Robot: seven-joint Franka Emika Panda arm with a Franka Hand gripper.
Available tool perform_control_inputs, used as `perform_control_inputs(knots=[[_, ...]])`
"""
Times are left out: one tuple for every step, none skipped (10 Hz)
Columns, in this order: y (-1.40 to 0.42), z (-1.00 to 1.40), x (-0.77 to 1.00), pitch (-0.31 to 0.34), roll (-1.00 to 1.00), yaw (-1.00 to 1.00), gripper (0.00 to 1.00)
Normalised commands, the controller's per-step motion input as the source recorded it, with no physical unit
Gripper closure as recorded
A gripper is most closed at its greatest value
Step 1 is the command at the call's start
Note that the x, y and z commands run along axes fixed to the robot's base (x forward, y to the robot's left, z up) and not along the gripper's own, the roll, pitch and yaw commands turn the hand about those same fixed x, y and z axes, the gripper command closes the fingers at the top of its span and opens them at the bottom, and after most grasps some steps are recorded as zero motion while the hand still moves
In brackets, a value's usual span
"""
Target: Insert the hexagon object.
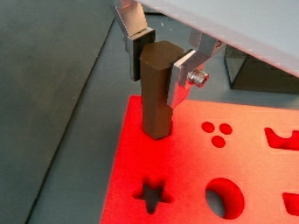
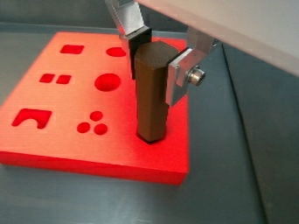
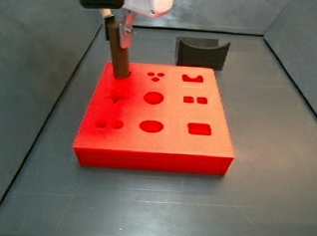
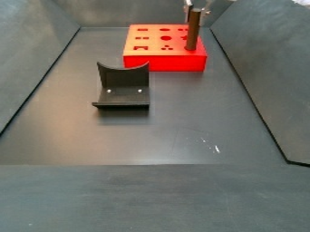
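Over the red slab with shaped holes [image 2: 70, 114]: two-finger gripper [image 2: 158, 54] clamped on upright slim brown hexagon peg [image 2: 149, 96], lower end touching slab's corner.

The dark floor [image 4: 169, 136] carries the red block [image 4: 164, 53] and fixture [image 4: 121, 86], the gripper [image 4: 194, 11] above.
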Motion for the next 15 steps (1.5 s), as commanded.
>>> perform_control_inputs(knots=[[0.00,0.00,0.00,0.000,0.05,0.00,1.00],[0.00,-0.05,0.22,0.033,0.09,0.06,1.00],[0.00,-0.10,0.23,0.056,0.13,0.07,1.00],[0.00,-0.15,0.19,0.060,0.13,0.09,1.00],[0.03,-0.15,0.00,0.014,0.15,0.15,1.00],[0.00,-0.06,0.00,0.019,0.19,0.17,1.00],[0.00,0.00,-0.01,0.003,0.20,0.20,1.00],[0.00,0.00,0.00,0.019,0.26,0.32,1.00],[-0.04,0.00,0.00,0.004,0.22,0.26,1.00],[-0.10,0.00,0.00,0.000,0.11,0.04,1.00],[-0.15,0.00,0.00,0.000,0.10,0.00,1.00],[-0.19,0.00,0.00,0.000,0.08,0.00,1.00],[-0.08,0.00,0.00,0.000,0.08,0.00,1.00],[0.00,-0.13,0.00,0.000,0.07,0.00,1.00],[0.00,-0.17,0.00,0.000,0.06,0.01,1.00]])
